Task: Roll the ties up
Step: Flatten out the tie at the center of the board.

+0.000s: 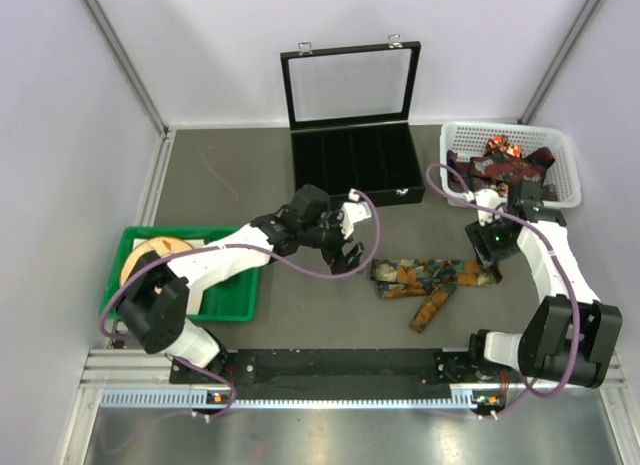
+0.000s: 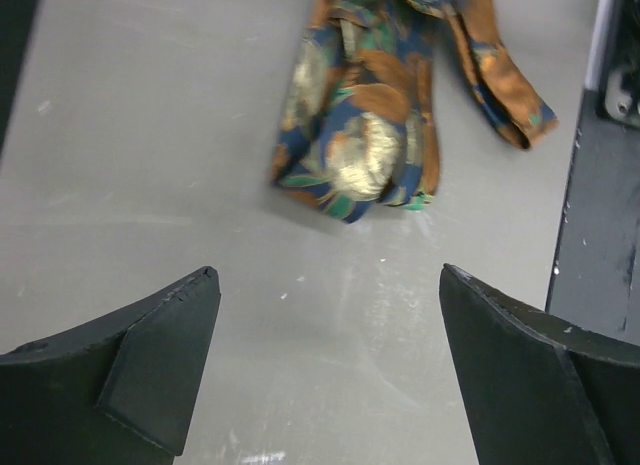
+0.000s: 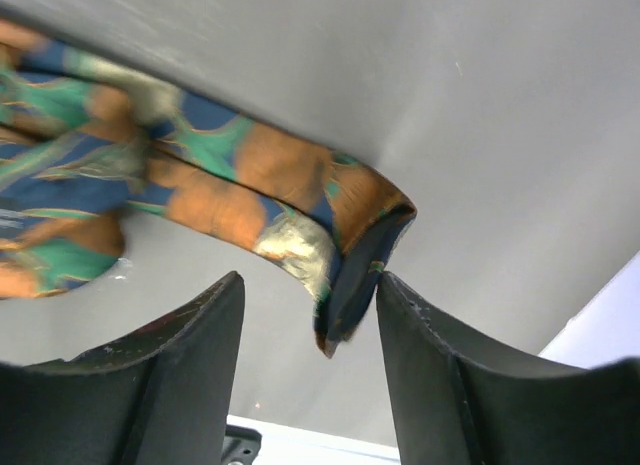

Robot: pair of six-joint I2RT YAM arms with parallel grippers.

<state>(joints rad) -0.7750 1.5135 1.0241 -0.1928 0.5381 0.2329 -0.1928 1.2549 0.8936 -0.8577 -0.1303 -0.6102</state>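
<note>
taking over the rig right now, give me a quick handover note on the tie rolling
Left hand: open, empty, just short of the left end of the tie on the table.
Right hand: open, with the tie's folded right end between its fingers, not clamped.
Things: that tie lies flat and loosely folded, narrow end angled toward the near edge. Other ties are heaped in the white basket. The black case stands open.
Done: nothing visibly rolled.
Left: roll this tie, then the basket ones.

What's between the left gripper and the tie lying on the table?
Nothing but bare grey table, seen in the left wrist view between the left gripper and the tie.
</note>
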